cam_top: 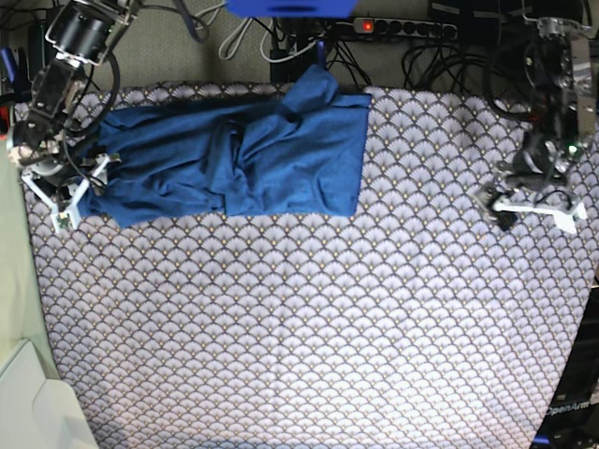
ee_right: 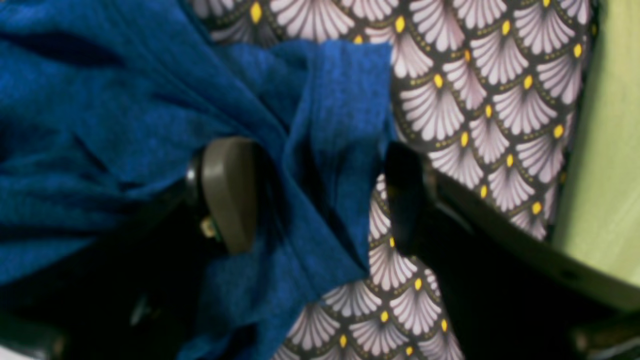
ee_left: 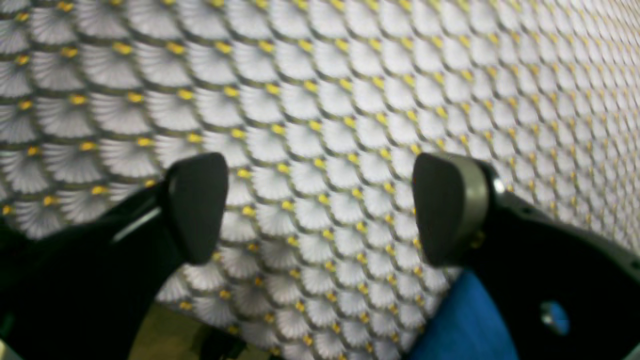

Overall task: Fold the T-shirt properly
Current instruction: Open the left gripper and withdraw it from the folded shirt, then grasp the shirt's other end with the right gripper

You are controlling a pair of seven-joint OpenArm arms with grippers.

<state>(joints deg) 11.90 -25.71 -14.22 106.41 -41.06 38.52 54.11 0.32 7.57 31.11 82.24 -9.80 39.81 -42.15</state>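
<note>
**Both tools wide open, shirt bunched at the far left of the surface**

Left wrist view: I see my left tool (ee_left: 320, 210) with its two dark pads spread far apart and nothing between them. Beneath it lies only the scallop-patterned cloth of the surface (ee_left: 350, 100). A small patch of the T-shirt (ee_left: 465, 325) shows at about 5 o'clock, below the right-hand pad and not touching it as far as I can tell.

Right wrist view: my right tool (ee_right: 320, 200) also stands wide open. A fold of the blue T-shirt (ee_right: 150, 110) lies beneath the gap between the pads, under the left-hand pad; the jaws are not pressed onto it. The rest of the fabric fills the frame from 9 to 12 o'clock, with the patterned surface (ee_right: 475, 100) showing at 1 to 3 o'clock.

Base view: the T-shirt (cam_top: 234, 154) lies rumpled in a wide band at roughly 11 o'clock on the surface (cam_top: 309, 327). My right tool (cam_top: 65, 192) sits at the shirt's left end, at 9 to 10 o'clock. My left tool (cam_top: 524, 201) is at 3 o'clock, well apart from the shirt.
</note>
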